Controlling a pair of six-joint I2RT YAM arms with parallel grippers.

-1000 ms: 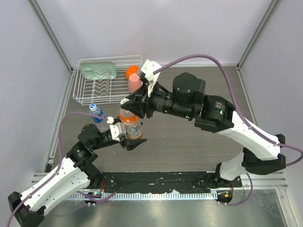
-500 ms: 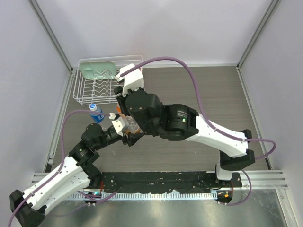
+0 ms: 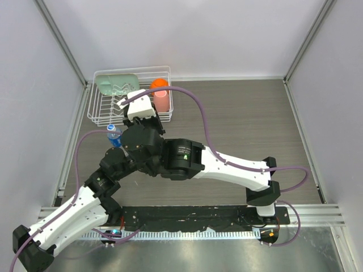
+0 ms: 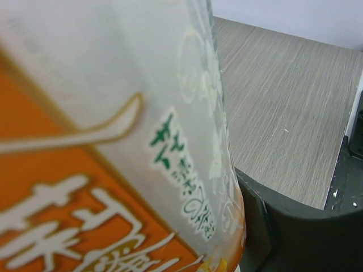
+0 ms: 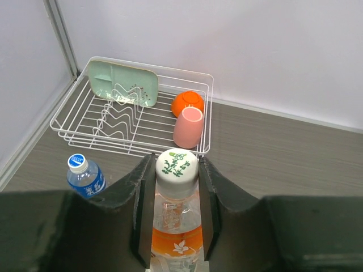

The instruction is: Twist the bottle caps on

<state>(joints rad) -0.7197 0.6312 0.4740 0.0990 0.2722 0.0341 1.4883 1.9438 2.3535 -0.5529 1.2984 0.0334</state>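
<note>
The orange drink bottle (image 5: 174,238) stands upright with a white cap with green print (image 5: 177,165) on its neck. My right gripper (image 5: 176,170) is shut on that cap, one finger on each side. My left gripper (image 4: 170,249) is shut on the bottle's body; the orange label (image 4: 85,170) fills the left wrist view, and one dark finger (image 4: 295,226) presses its right side. In the top view my right arm (image 3: 181,158) hides this bottle. The blue-label bottle (image 3: 115,135) stands to the left, apart from both grippers, with a bluish-white cap (image 5: 77,162) on top.
A white wire dish rack (image 5: 74,122) sits at the back left, holding a green tray (image 5: 122,85), an orange cup (image 5: 188,103) and a pink cup (image 5: 188,127) lying at its near right corner. Grey walls enclose the table.
My right wrist has turned round above the bottle, its body sweeping from the right to the left. It now covers the bottle in the top view. Both grips are unchanged.
</note>
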